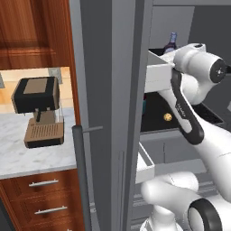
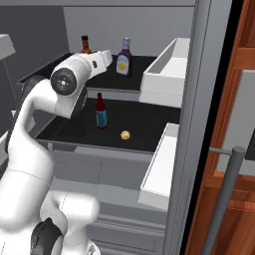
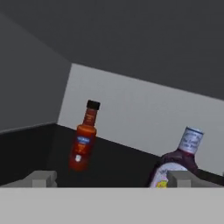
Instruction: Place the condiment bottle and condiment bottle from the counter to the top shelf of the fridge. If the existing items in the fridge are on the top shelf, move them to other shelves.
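My gripper (image 3: pixel 111 178) was wide open and held nothing; it was inside the fridge (image 2: pixel 199 99) at the level of the top shelf (image 2: pixel 112 90). Both condiment bottles stood upright on this shelf, well apart: the red bottle (image 3: pixel 84 136) to the left near the back wall, the squat bottle (image 3: pixel 177 164) to the right. On the shelf below (image 2: pixel 94 142) stood the blue-label bottle (image 2: pixel 101 111), with the tan ball (image 2: pixel 125 134) near it.

Top shelf (image 2: pixel 107 79) with dark red bottle (image 2: pixel 85 44) and dark purple bottle (image 2: pixel 124 58), lower shelf (image 2: pixel 144 130) with blue-label bottle (image 2: pixel 101 112), tan ball (image 2: pixel 125 134)
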Motion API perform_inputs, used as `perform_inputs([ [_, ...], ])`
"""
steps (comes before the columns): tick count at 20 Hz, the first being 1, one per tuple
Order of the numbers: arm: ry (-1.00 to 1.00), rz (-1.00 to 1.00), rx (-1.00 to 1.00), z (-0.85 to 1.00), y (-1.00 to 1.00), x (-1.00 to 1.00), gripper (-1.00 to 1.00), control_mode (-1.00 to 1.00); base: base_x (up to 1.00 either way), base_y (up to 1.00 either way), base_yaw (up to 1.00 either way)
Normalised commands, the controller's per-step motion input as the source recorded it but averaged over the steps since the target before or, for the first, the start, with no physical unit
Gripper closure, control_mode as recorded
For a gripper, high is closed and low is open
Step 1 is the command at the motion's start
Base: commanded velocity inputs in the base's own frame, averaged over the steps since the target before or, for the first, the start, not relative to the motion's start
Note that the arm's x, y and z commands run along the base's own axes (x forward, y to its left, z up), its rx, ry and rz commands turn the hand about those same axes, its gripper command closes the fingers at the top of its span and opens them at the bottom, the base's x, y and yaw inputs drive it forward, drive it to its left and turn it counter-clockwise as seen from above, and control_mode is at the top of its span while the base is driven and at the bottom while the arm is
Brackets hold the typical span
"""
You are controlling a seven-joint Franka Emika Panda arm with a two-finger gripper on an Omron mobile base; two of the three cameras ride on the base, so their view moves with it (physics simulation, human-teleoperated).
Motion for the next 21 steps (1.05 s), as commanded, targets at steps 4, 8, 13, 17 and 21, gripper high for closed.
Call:
perform_inputs([
  [4, 0.01, 0.0, -0.01, 0.16, -0.47, -1.0, -1.0, -1.0, 0.0, 0.0, 0.0],
  [8, 0.06, 0.01, 0.0, 0.35, -0.53, -1.0, -1.0, -1.0, 0.0, 0.0, 0.0],
  [13, -0.09, 0.17, -0.06, 0.15, -0.11, -0.64, -1.0, -1.0, 0.0, 0.0, 0.0],
  [17, 0.0, 0.0, -0.02, 0.0, 0.0, 0.01, -1.0, -1.0, 0.0, 0.0, 0.0],
  [21, -0.07, 0.0, 0.02, 0.0, -0.04, -0.17, -1.0, -1.0, 0.0, 0.0, 0.0],
])
